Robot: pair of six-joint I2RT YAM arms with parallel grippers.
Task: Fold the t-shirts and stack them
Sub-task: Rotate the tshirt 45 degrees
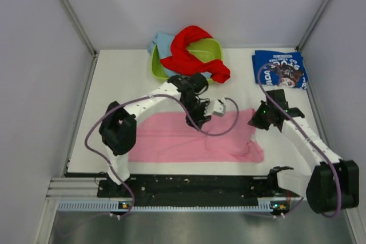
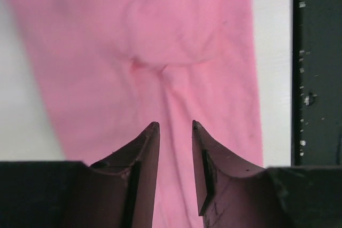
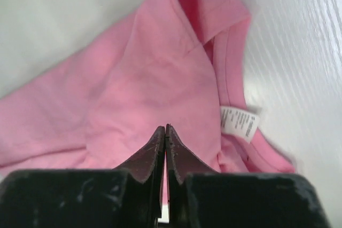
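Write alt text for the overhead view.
A pink shirt lies spread on the white table, the left gripper over its far edge and the right gripper by its right end. Behind, a red shirt drapes over a green tub with a light blue shirt beside it; a folded navy shirt lies far right.

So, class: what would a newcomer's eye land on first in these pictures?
The big pink shirt spread out across the near middle of the table. Next, the red shirt draped over the green tub at the back, and the folded navy printed shirt at the back right.
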